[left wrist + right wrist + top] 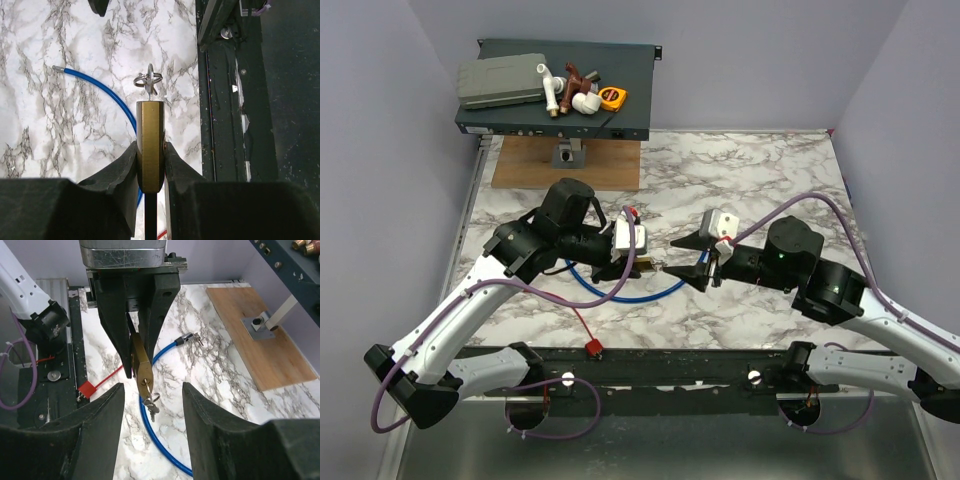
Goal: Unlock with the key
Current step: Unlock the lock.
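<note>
The key (151,407) sits in the brass padlock (140,365), blue cable (165,450) beneath.

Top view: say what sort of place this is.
Probably a robot test cell in a lab: lilac walls box in a marble-patterned tabletop, a left arm and right arm are bolted at its near edge, and a shelf of assorted props stands behind.

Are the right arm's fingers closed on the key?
No, the right fingers stand apart, with the key hanging from the padlock between them, untouched.
</note>
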Controlling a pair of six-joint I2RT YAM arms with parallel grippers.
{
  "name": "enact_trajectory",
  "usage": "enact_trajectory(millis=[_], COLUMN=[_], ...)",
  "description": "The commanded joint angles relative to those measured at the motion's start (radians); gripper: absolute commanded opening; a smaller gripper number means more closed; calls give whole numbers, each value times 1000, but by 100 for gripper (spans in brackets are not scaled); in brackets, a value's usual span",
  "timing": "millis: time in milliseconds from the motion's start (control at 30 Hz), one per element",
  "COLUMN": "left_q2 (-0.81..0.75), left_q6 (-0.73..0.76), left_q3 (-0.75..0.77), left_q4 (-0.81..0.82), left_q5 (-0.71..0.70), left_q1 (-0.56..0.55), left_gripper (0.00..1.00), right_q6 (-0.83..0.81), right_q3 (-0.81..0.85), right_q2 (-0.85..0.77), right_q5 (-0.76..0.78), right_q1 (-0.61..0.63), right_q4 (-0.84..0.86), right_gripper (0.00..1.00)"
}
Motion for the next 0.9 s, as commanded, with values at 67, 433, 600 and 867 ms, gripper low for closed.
enact_trajectory(millis=[67,433,600,867], left_q2=[-26,-32,-33,-13], left_q6=[18,52,65,65], left_q3=[16,26,35,93], left_q4=[48,12,-1,19], left_q5=[59,75,69,21], left_q1=[5,6,6,6], left_gripper=[0,0,0,0], right_q6=[-20,22,55,72], right_q3=[-8,21,42,59], right_q2=[24,109,134,186], right_q5=[26,-135,-265,-390], right_q1=[-1,-68,-155,-178], right_q4=[-29,-57,-74,-83], right_gripper=[53,21,6,1])
